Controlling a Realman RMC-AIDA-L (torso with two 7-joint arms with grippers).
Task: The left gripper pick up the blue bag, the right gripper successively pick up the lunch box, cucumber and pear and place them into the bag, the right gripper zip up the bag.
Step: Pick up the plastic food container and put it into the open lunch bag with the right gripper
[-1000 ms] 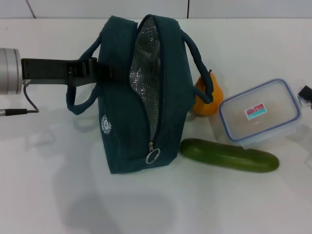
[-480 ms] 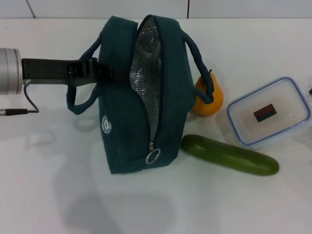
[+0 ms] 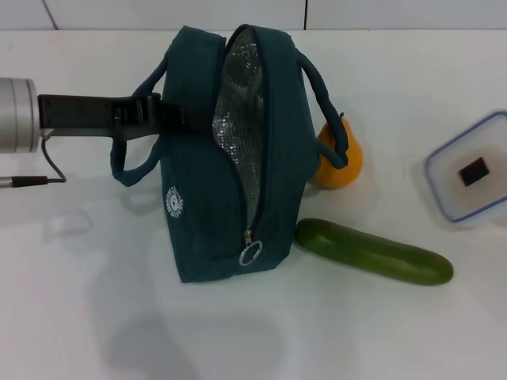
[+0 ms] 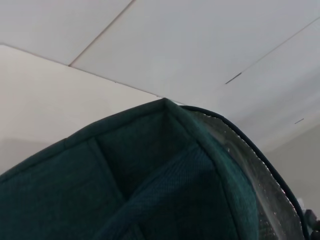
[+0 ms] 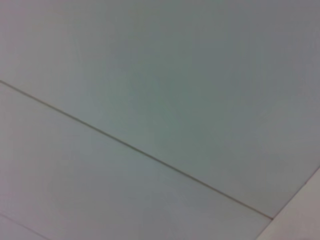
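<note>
A white bench [image 3: 95, 317] carries the blue bag [image 3: 230, 158], standing unzipped near the middle. The left hand [image 3: 170, 120] is clenched on its left side. The cucumber [image 3: 374, 252] lies lengthwise beside it, the pear [image 3: 342, 162] behind. The lunch box [image 3: 469, 168] sits at the right edge; the right hand is unseen.

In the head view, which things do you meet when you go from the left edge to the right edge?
Left pincer at the bag's side → blue bag → pear → lunch box, cut by the right edge. The cucumber spans under the pear, so I leave it out.
</note>
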